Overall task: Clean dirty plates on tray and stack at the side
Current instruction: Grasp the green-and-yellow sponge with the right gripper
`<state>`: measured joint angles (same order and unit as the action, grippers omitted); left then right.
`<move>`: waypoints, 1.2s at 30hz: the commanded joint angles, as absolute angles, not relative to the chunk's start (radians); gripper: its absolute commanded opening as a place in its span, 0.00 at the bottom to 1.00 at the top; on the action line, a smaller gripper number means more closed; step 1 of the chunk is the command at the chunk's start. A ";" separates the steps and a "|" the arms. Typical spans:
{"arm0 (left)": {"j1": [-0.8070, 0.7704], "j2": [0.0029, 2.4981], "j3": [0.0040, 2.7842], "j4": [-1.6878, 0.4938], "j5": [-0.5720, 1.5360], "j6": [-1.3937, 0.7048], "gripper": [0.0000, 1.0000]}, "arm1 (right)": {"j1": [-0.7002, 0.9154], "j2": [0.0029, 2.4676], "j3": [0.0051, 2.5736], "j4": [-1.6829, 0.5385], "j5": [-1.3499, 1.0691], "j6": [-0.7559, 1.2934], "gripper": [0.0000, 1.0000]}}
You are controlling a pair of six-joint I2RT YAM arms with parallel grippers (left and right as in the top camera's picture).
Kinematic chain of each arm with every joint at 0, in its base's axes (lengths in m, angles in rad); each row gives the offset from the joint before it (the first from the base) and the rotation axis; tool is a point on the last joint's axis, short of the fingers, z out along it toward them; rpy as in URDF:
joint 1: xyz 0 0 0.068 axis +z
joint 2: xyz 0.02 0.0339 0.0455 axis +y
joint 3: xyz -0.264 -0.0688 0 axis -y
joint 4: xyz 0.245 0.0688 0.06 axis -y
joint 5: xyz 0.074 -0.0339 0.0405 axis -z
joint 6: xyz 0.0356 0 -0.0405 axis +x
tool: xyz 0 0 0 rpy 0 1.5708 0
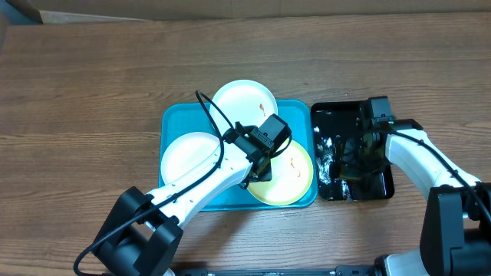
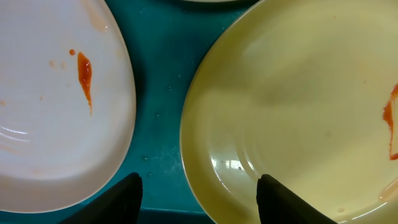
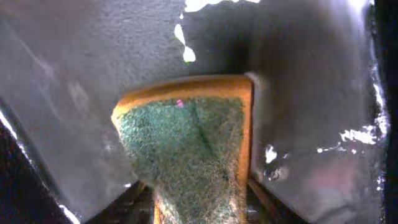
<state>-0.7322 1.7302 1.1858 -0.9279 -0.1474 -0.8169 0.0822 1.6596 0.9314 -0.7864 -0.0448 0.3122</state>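
Observation:
The turquoise tray (image 1: 173,116) holds three smeared plates: a white plate (image 1: 244,100) at the back, a white plate (image 1: 188,153) at the left, and the yellow-green plate (image 1: 295,178) at the right. My left gripper (image 1: 261,165) is open low over the tray. In the left wrist view its fingers (image 2: 202,202) straddle the yellow-green plate's (image 2: 298,99) left rim, with a white plate (image 2: 50,106) to the left. My right gripper (image 1: 357,153) is down in the black tray (image 1: 337,113). In the right wrist view it (image 3: 199,211) is shut on a green-and-orange sponge (image 3: 193,149).
The black tray's wet floor (image 3: 93,62) carries white foam patches (image 1: 326,162). Bare tray floor (image 2: 158,93) shows between the two plates in the left wrist view. Wooden table (image 1: 92,92) surrounds both trays.

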 commanded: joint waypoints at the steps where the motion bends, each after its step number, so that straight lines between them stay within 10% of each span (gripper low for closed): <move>1: -0.727 1.740 1.184 -0.930 -0.168 -0.834 0.61 | 0.085 1.663 0.955 -0.791 -0.038 0.307 0.37; 8: -0.727 1.740 1.184 -0.930 -0.168 -0.834 0.61 | 0.085 1.663 0.954 -0.806 -0.038 0.307 0.41; 12: -0.727 1.740 1.184 -0.930 -0.168 -0.834 0.61 | 0.085 1.663 0.952 -0.807 -0.038 0.306 0.04; 14: -0.727 1.740 1.184 -0.930 -0.167 -0.830 0.61 | 0.085 1.663 0.953 -0.805 -0.038 0.306 0.42; 16: -0.727 1.740 1.184 -0.931 -0.167 -0.830 0.63 | 0.084 1.663 0.963 -0.801 -0.038 0.287 0.56; 36: -0.727 1.740 1.184 -0.930 -0.167 -0.831 0.64 | 0.086 1.663 0.936 -0.684 0.073 0.258 0.60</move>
<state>-0.7322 1.7302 1.1858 -0.9279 -0.1474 -0.8169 0.0822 1.6600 0.9546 -0.7002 0.0601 0.2607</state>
